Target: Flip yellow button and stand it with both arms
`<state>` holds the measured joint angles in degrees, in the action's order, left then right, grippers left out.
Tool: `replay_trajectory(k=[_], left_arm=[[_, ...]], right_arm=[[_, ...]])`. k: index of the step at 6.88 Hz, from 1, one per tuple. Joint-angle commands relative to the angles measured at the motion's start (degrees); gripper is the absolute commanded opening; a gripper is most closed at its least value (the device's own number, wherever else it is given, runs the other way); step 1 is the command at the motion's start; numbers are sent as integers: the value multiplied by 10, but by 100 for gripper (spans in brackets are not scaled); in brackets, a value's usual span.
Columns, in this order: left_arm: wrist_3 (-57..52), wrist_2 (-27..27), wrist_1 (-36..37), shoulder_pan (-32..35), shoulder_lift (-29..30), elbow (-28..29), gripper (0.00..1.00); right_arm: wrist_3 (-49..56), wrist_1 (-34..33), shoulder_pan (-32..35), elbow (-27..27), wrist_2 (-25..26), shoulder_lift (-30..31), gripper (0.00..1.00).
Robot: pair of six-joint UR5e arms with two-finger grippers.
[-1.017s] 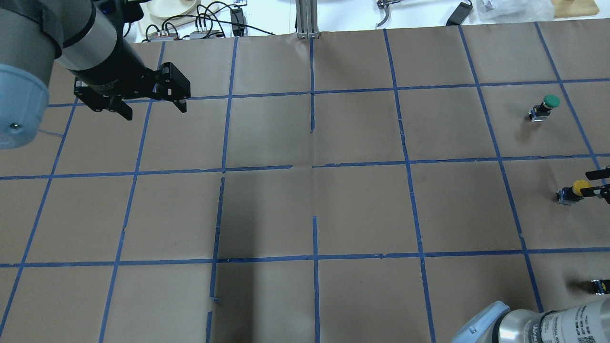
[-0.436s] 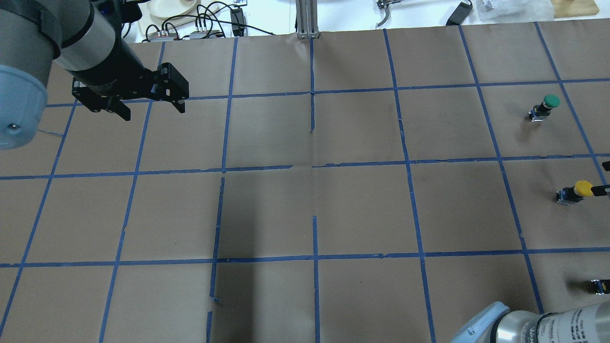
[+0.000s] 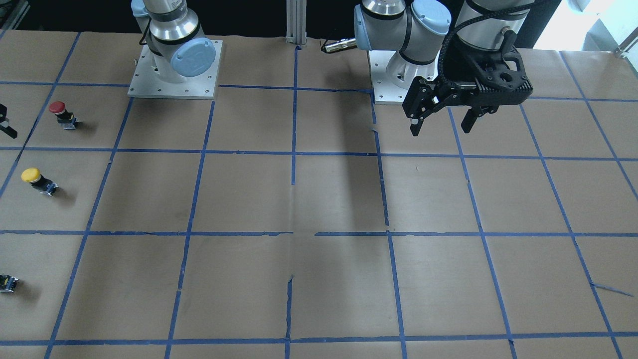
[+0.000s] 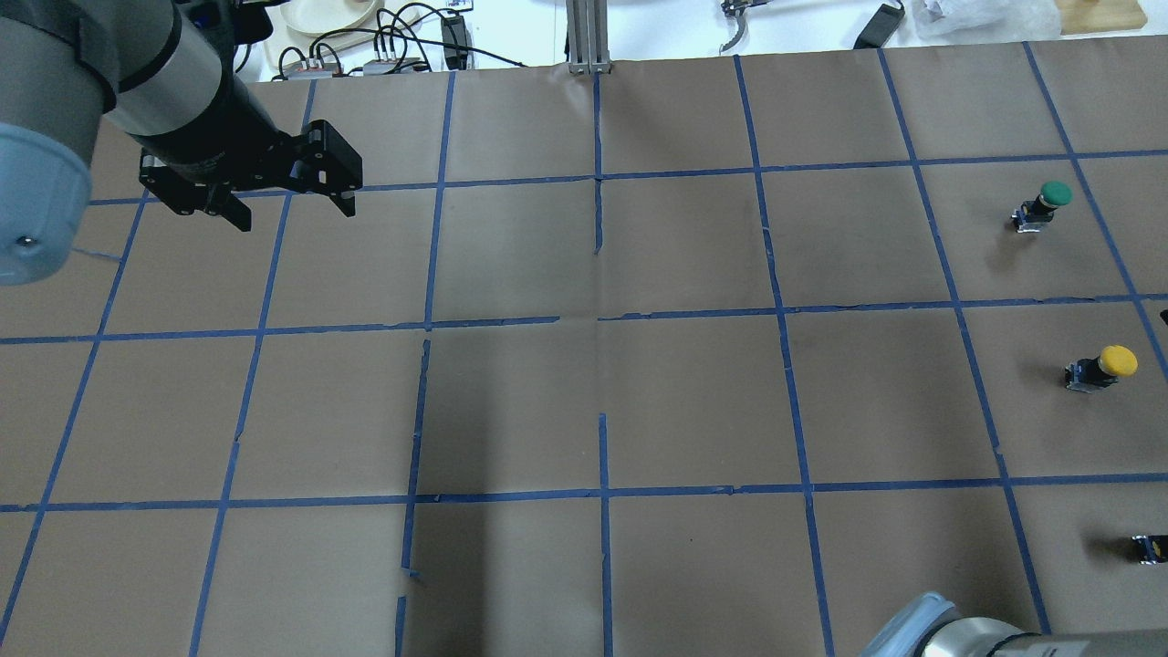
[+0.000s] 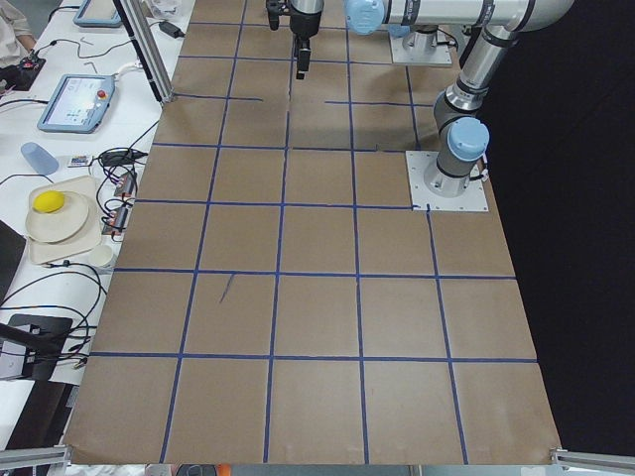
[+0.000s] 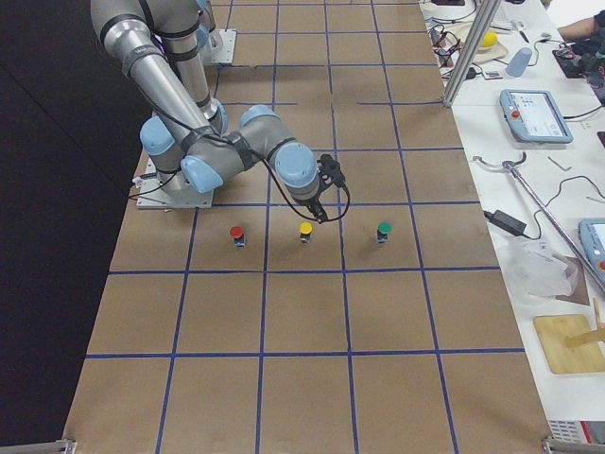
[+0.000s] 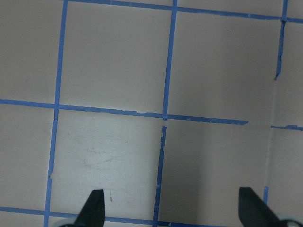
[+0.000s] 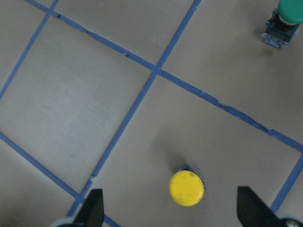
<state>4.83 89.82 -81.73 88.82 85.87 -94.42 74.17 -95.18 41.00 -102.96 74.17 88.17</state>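
The yellow button [image 4: 1104, 367] stands upright on the brown paper at the table's right side, cap on top. It also shows in the front view [image 3: 37, 179], the right side view [image 6: 305, 231] and the right wrist view [image 8: 187, 187]. My right gripper [image 6: 323, 216] hovers above and just beside it, open and empty. Its fingertips [image 8: 94, 208] are spread wide with the button below them, untouched. My left gripper [image 4: 294, 214] is open and empty, far off over the table's left rear part. It also shows in the front view [image 3: 441, 130].
A green button [image 4: 1045, 205] stands one square beyond the yellow one. A red button [image 3: 62, 113] stands one square nearer the robot. A small dark block [image 4: 1148, 547] shows at the overhead view's right edge. Blue tape lines grid the paper.
The right gripper's fingers were at the yellow cap; they have let go and drawn away out of the overhead view. The button stays upright. The left gripper has barely moved.
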Motion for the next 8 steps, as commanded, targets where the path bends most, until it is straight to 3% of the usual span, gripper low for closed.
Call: replay_trajectory(k=[1, 3, 5, 6, 8], left_arm=[[0, 2, -2, 0, -1, 0, 100], [0, 2, -1, -1, -1, 0, 100], [0, 2, -1, -1, -1, 0, 100], [0, 2, -1, -1, -1, 0, 100], [-1, 3, -1, -1, -1, 0, 100]], right_arm=[[-284, 94, 100, 21, 63, 95, 100], [-601, 153, 235, 39, 90, 168, 100], [-829, 161, 365, 66, 90, 154, 100], [-844, 121, 403, 75, 105, 106, 100], [-853, 124, 460, 116, 139, 70, 100]])
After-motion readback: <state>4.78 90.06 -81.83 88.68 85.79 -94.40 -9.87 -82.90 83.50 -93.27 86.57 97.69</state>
